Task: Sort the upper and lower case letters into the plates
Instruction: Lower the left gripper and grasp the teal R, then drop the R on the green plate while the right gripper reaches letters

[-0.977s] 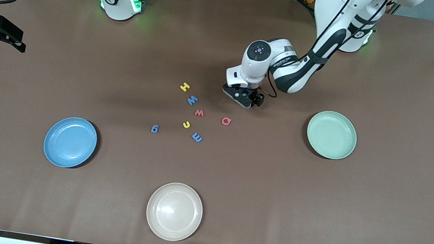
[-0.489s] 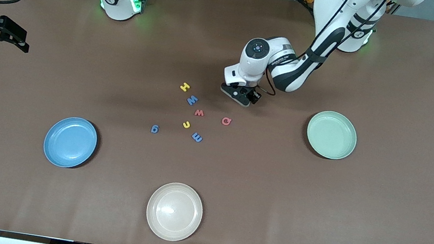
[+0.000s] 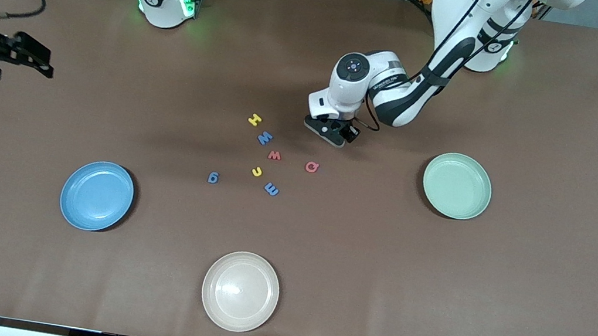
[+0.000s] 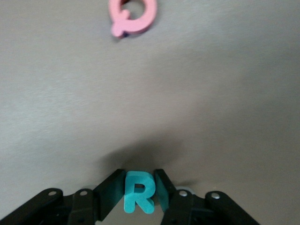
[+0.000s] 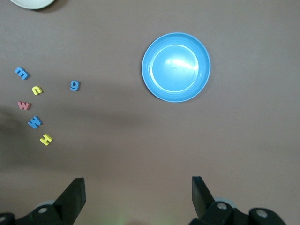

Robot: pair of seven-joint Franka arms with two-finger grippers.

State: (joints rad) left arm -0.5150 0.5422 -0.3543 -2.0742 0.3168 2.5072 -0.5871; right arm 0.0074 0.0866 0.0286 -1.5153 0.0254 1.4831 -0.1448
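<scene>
My left gripper (image 3: 333, 134) is shut on a teal letter R (image 4: 138, 192), low at the table; the R is hidden in the front view. A red Q (image 3: 311, 166) lies near it, also in the left wrist view (image 4: 132, 16). A yellow H (image 3: 254, 120), blue W (image 3: 265, 138), red w (image 3: 275, 155), yellow c (image 3: 257, 171), blue m (image 3: 271, 189) and blue g (image 3: 213, 178) lie mid-table. The sky blue plate (image 3: 97, 195) and the mint green plate (image 3: 457, 186) hold nothing. My right gripper (image 3: 33, 62) is open and empty, up over the right arm's end of the table.
A cream-beige plate (image 3: 240, 291) sits near the front edge, nearer the camera than the letters. The right wrist view shows the blue plate (image 5: 176, 66) and several of the letters (image 5: 35, 105) from above.
My right gripper has moved a little toward the middle of the table. My left gripper held still and closed on the R.
</scene>
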